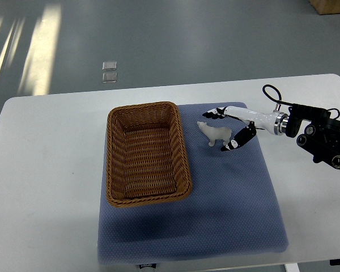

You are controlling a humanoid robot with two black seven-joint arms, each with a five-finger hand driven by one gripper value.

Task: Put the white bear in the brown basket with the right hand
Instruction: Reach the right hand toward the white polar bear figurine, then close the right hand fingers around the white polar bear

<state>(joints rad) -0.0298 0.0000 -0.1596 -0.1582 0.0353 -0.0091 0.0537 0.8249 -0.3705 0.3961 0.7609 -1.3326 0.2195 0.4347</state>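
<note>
One white bear [214,132] is standing on the mat, just to the right of the brown basket [147,153]. One brown basket is sitting there, nothing showing inside it. One blue mat [232,204] is lying under the basket and spreading out to its right and toward the near edge. One white table [45,170] is carrying the lot. One robot hand, the right hand [229,129], is showing to the right of the basket, fingers spread around the bear. Two small clear squares [109,72] are lying on the floor beyond the basket, past the table's far edge
</note>
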